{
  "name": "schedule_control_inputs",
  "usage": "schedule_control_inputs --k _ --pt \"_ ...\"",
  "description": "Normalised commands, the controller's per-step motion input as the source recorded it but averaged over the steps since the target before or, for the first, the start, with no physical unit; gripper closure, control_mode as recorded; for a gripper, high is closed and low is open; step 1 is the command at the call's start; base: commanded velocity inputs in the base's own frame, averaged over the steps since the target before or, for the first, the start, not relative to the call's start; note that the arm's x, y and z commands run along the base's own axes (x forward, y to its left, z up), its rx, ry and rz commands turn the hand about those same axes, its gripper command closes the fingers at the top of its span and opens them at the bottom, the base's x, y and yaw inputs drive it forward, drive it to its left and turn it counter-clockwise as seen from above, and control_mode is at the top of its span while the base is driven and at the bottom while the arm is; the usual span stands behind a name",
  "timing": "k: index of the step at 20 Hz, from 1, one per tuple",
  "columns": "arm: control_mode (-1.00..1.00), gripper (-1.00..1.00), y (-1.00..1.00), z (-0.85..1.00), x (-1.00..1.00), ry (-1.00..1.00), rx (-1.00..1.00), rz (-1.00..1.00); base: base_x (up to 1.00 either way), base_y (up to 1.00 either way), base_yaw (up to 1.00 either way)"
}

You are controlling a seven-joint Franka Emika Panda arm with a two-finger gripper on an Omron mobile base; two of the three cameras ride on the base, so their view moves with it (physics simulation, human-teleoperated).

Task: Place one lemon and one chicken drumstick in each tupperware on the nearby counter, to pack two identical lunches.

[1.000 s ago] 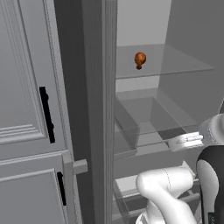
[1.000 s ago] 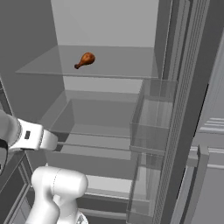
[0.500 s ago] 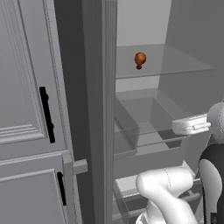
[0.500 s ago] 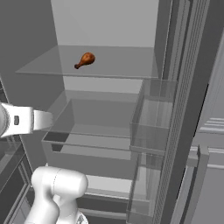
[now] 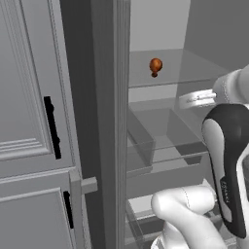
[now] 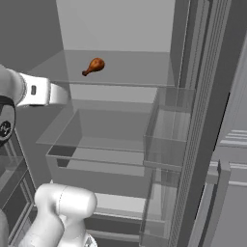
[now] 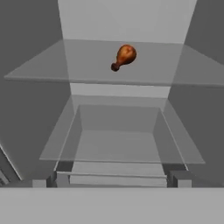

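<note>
A brown drumstick (image 7: 123,57) lies on a clear glass shelf (image 7: 52,68) inside a grey fridge — thick end up and right, bone end down and left. Below the shelf sits a clear drawer (image 7: 118,144) — nothing visible inside.

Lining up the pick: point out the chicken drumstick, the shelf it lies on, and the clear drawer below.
chicken drumstick (image 7: 124,56), hand view, on its meaty end.
glass shelf (image 7: 78,72), hand view, bare glass left of the drumstick.
clear drawer (image 7: 116,148), hand view, its floor.

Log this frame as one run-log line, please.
stage: reaching into open fridge | target: chicken drumstick alone on upper glass shelf | pincer: open, empty, short of drumstick | drawer below: nothing visible inside
</note>
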Motion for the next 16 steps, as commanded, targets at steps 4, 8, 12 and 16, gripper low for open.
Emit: schedule_control_inputs --k 4,8,12,16 --pt "-1.0 -1.0 0.09 0.18 0.75 0.05 0.02 0.0 0.0 0.0 0.0" --pt "-1.0 -1.0 0.0 0.0 0.61 0.03 0.12 0.0 0.0 0.0 0.0" --pt "-1.0 -1.0 0.0 0.0 0.58 0.0 0.18 -0.04 0.0 0.0 0.0" --pt "-1.0 -1.0 -0.01 0.0 0.65 0.0 0.08 -0.13 0.0 0.0 0.0"
